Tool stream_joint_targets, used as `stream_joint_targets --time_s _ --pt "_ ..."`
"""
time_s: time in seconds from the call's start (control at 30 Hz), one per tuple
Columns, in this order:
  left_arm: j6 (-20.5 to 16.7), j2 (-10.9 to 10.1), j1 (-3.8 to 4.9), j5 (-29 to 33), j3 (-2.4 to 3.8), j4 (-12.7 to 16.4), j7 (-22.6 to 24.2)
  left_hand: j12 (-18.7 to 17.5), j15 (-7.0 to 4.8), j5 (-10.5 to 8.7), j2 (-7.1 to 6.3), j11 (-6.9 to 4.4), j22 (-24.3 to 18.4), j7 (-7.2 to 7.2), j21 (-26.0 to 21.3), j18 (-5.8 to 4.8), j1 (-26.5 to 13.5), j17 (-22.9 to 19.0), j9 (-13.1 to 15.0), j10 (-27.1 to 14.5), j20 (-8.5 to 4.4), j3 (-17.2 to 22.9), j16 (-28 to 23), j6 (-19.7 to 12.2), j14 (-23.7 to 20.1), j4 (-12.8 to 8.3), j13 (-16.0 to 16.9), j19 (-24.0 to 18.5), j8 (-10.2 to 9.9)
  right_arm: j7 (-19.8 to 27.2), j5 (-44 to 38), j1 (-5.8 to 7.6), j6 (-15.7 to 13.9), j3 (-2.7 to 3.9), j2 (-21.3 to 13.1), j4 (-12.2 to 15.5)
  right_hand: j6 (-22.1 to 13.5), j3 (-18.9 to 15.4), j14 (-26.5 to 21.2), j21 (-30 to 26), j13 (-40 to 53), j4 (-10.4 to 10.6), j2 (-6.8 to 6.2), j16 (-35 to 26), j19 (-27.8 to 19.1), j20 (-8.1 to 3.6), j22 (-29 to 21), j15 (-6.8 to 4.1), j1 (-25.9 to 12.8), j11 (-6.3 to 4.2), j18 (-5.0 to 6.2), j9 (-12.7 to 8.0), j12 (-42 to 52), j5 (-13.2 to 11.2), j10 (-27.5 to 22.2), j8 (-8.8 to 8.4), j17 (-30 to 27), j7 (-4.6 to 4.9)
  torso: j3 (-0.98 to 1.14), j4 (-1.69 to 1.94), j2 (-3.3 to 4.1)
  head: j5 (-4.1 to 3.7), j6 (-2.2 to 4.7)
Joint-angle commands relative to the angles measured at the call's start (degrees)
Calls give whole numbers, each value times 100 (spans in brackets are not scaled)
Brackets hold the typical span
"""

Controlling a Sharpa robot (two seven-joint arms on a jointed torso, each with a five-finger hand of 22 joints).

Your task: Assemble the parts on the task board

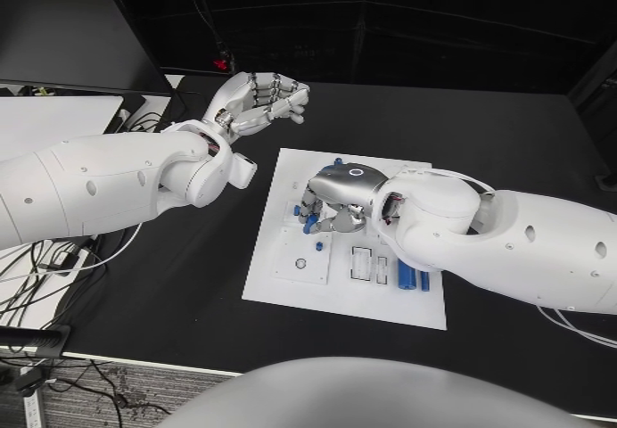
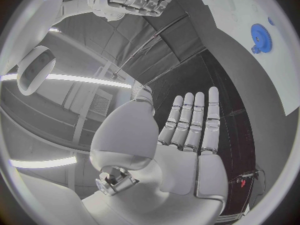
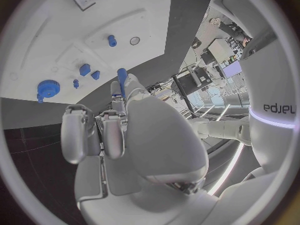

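Observation:
The white task board (image 1: 293, 276) lies in the middle of the black table. My right hand (image 1: 337, 196) hovers over the board's far half and pinches a blue peg (image 3: 122, 79) at its fingertips. Below it on the board (image 3: 37, 40) sit a blue gear (image 3: 45, 88), two small blue blocks (image 3: 84, 69) and a short blue peg (image 3: 112, 40). Two blue cylinders (image 1: 412, 277) lie at the board's right edge beside white slotted pieces (image 1: 370, 266). My left hand (image 1: 264, 98) is raised beyond the board's far left corner, its fingers (image 2: 195, 122) straight and holding nothing.
A white side table (image 1: 52, 111) with a monitor stands at the far left. Cables (image 1: 52, 267) hang off the black table's left edge. A small red object (image 1: 221, 64) sits at the back. Bare black tabletop (image 1: 514, 125) lies to the right of the board.

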Motion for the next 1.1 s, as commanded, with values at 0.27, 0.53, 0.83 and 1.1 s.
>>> stream_joint_targets --time_s 0.27,0.53,0.83,1.1 --pt "11 -1 8 20 4 11 81 30 -5 26 42 -1 -9 291 -12 43 16 -10 -9 -21 15 -35 23 -36 -25 4 -1 -1 36 94 -270 -4 530 -1 246 -159 8 37 459 -17 4 -15 49 29 231 -11 1173 9 37 45 -17 0 -47 21 -3 -12 726 56 7 3 1 -62 0" --pt "13 2 8 20 4 4 79 42 -6 29 44 -1 -11 291 -9 43 25 -20 -10 -27 15 -46 34 -46 -26 6 -2 3 50 68 -388 -13 866 -3 426 -228 0 45 459 -25 3 -19 52 31 227 -6 1170 15 45 52 -15 -4 -66 20 -11 -22 730 63 1 -10 -3 -85 0" --pt "9 0 7 20 4 11 79 42 -6 29 44 -1 -11 291 -9 43 25 -20 -10 -27 15 -46 34 -46 -26 6 -2 3 50 180 -407 -84 1201 -5 594 -331 -27 54 461 -40 3 -26 47 37 219 3 1164 25 57 64 -11 -13 -99 20 -29 -47 741 79 1 -3 -1 -115 0" --pt "11 2 7 20 4 15 80 46 -6 31 45 -1 -12 292 -8 43 28 -24 -11 -30 15 -49 38 -50 -26 5 -2 4 55 239 -536 -200 1249 -7 711 -445 -46 51 461 -39 2 -26 32 38 219 10 1165 33 56 73 -12 -20 -115 21 -45 -63 743 88 8 -3 6 -138 0"
